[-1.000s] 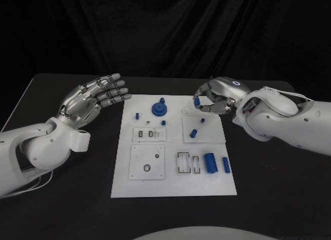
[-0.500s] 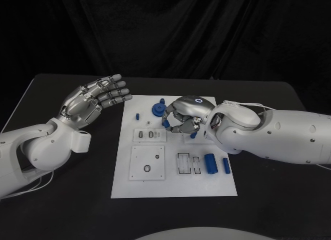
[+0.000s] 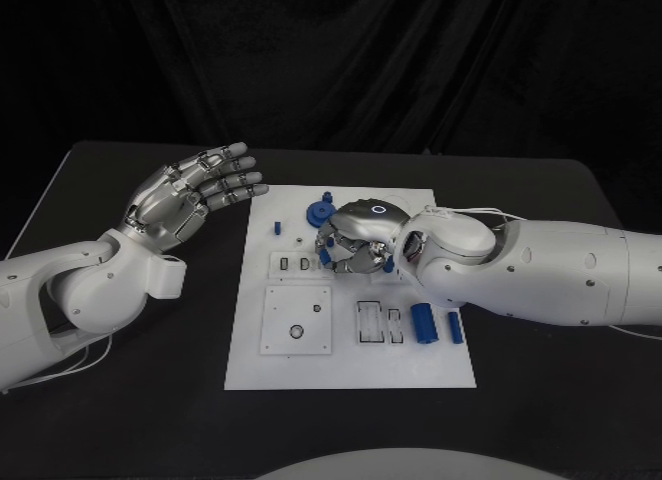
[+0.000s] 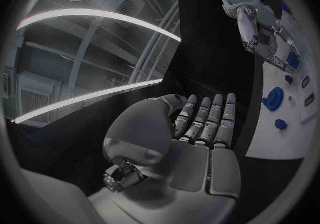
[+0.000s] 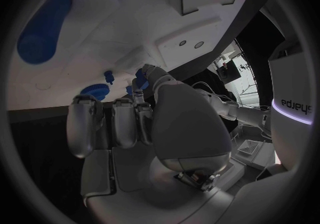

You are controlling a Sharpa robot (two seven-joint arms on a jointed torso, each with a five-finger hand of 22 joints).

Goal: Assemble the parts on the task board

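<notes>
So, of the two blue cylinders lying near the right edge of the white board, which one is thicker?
The left blue cylinder is the thicker one. The cylinder beside it, closer to the task board's right edge, is clearly slimmer.

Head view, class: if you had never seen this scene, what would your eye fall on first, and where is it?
The right hand, fingers curled, hangs low over the middle of the white task board, pinching a small blue part. The left hand is raised with fingers apart, off the board's left edge. A blue gear-like part stands near the board's far edge, and two blue cylinders lie towards its near right.
</notes>
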